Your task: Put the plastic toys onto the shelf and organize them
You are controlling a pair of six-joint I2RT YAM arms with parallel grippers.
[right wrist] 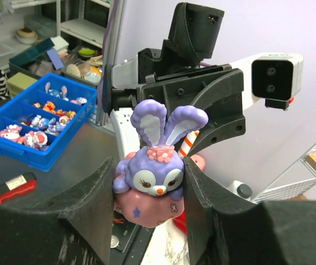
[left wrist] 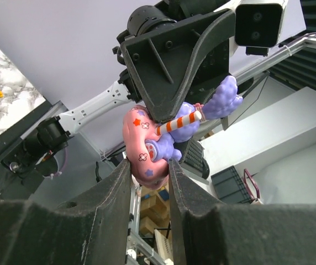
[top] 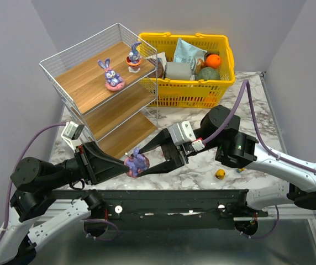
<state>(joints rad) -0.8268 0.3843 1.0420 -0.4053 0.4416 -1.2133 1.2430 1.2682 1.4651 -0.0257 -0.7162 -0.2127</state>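
In front of the shelf [top: 86, 83], over the marble table [top: 202, 165], the two grippers are meeting tip to tip around one toy. The toy is a purple bunny [top: 137, 163] sitting on a pink donut base dotted with stars, and an orange-and-white striped stick [left wrist: 180, 121] is poking up behind it. The left gripper [left wrist: 148, 164], reaching in from the shelf's near left side, is clamping the pink base tightly between its two black fingers. The right gripper [right wrist: 149, 165], coming in from the side away from the shelf, is flanking the bunny's head and body. Its fingers are touching the figure on both sides, so both grippers are holding the same bunny. The bunny is not resting on any of the shelf's boards, and I cannot tell how high it is sitting above the table. On the shelf's top board, two more toys are standing upright. A second bunny [top: 111, 74] on a pink donut is standing near the middle of the board, and a third bunny [top: 134, 57] on a red base is standing toward the back right corner, close by but not touching. Just right of the shelf, a yellow basket [top: 191, 91] is sitting packed with groceries. Well to the right of the shelf's front, a small yellow piece [top: 220, 174] is lying on the table.
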